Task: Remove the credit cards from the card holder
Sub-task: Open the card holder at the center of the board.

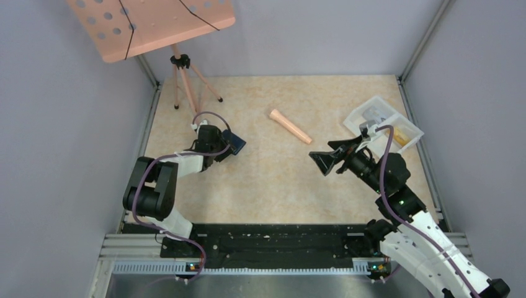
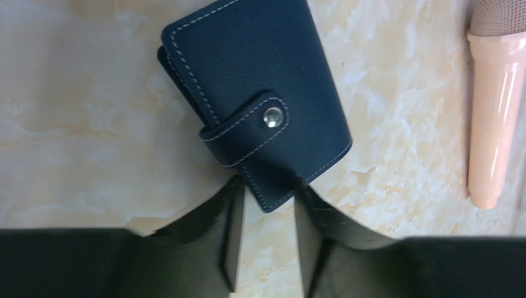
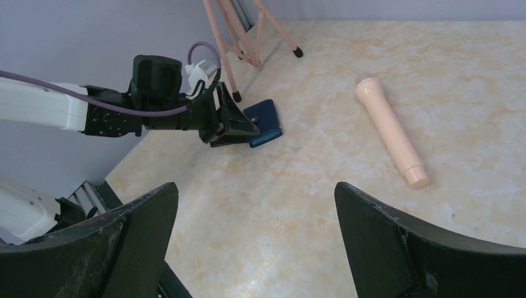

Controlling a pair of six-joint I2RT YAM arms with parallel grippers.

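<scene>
Two robot claws are at work over a pale marbled table (image 1: 279,198). Seen from above, the right claw (image 1: 324,160) hangs at about three o'clock, spread as wide as it goes and holding nothing. The left claw (image 2: 268,192) sits at nine o'clock, roughly a third spread. Its black fingers (image 2: 226,217) stand on either side of the near corner of the card holder (image 2: 248,74). A sliver of table shows beside one finger, so the corner looks bracketed rather than pinched.

The card holder is dark navy and lies flat, folded shut, with a short strap (image 2: 239,139) fastened by a metal stud (image 2: 271,117). No credit cards show; they are probably inside.

The card holder looks light, with a soft stitched cover that gives a little. It would likely slide on the smooth table if nudged. A firm pinch across the thick folded body seems the best hold, leaving the strap's rounded end free to be lifted. The cards should be thin, stiff and slick, so they are best gripped by an exposed edge.

Farther off, a pink microphone (image 1: 289,126) lies near the centre, a white tray (image 1: 358,118) sits at two o'clock, and a pink music stand (image 1: 155,25) stands at eleven o'clock.
</scene>
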